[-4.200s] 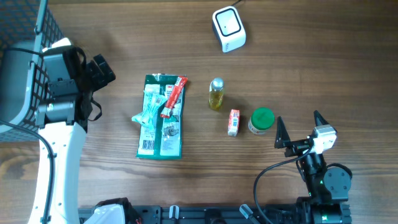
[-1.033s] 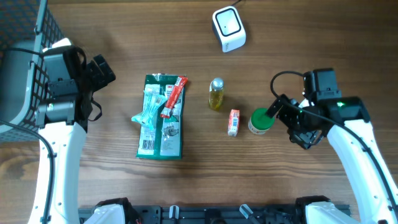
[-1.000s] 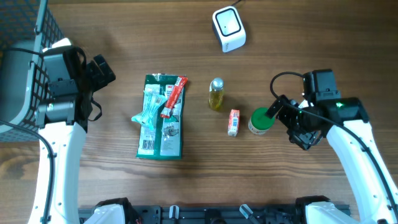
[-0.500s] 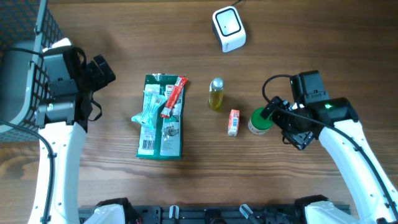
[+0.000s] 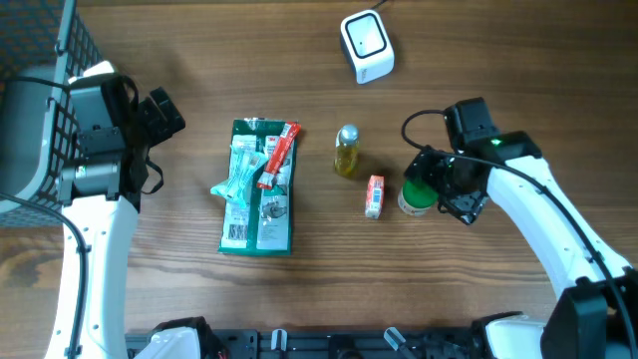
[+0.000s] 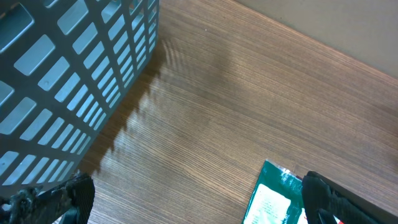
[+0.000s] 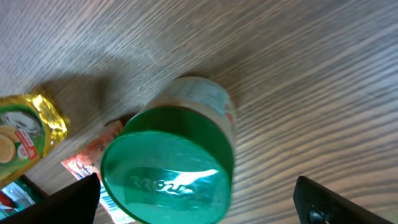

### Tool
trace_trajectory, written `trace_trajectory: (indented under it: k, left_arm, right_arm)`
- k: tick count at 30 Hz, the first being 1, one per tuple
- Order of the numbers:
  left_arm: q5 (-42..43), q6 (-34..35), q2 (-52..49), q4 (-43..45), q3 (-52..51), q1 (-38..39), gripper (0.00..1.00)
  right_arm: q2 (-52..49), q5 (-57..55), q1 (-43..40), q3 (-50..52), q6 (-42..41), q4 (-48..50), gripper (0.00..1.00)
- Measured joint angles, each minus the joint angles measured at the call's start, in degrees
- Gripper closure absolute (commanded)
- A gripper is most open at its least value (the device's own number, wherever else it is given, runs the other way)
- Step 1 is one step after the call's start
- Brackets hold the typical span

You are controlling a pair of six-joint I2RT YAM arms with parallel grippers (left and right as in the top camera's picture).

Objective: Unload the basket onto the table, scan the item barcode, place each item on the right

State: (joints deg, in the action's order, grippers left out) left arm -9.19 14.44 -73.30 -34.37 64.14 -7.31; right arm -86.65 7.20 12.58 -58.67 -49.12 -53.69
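Note:
A white barcode scanner [image 5: 366, 45] stands at the far middle of the table. Several items lie in front of it: a green-lidded jar [image 5: 417, 195], a small red-and-white packet [image 5: 374, 196], a small yellow bottle [image 5: 346, 150] and a flat green package [image 5: 256, 194]. My right gripper [image 5: 440, 188] is open and hovers over the jar. In the right wrist view the jar's green lid [image 7: 166, 167] lies between the spread fingers of that gripper [image 7: 199, 202], apart from both. My left gripper [image 5: 161, 113] is open, left of the green package [image 6: 273, 198], holding nothing.
A grey mesh basket [image 5: 28, 100] stands at the left edge and fills the top left of the left wrist view as the basket wall [image 6: 74, 62]. A red stick [image 5: 278, 155] and a pale blue packet [image 5: 237, 179] lie on the green package. Bare wood lies around the scanner.
My right arm has come in from the right and now sits over the green-lidded jar, still open. The left arm and the items have not moved.

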Motion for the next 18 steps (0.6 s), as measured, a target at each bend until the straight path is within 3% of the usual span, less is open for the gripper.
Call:
trace_trajectory:
  k: [18]
  left_arm:
    - [0.0,0.0,0.0,0.0,0.0,0.0,0.0]
  right_arm:
    - [-1.9,-2.6,4.5,0.0,-0.2,3.7,0.01]
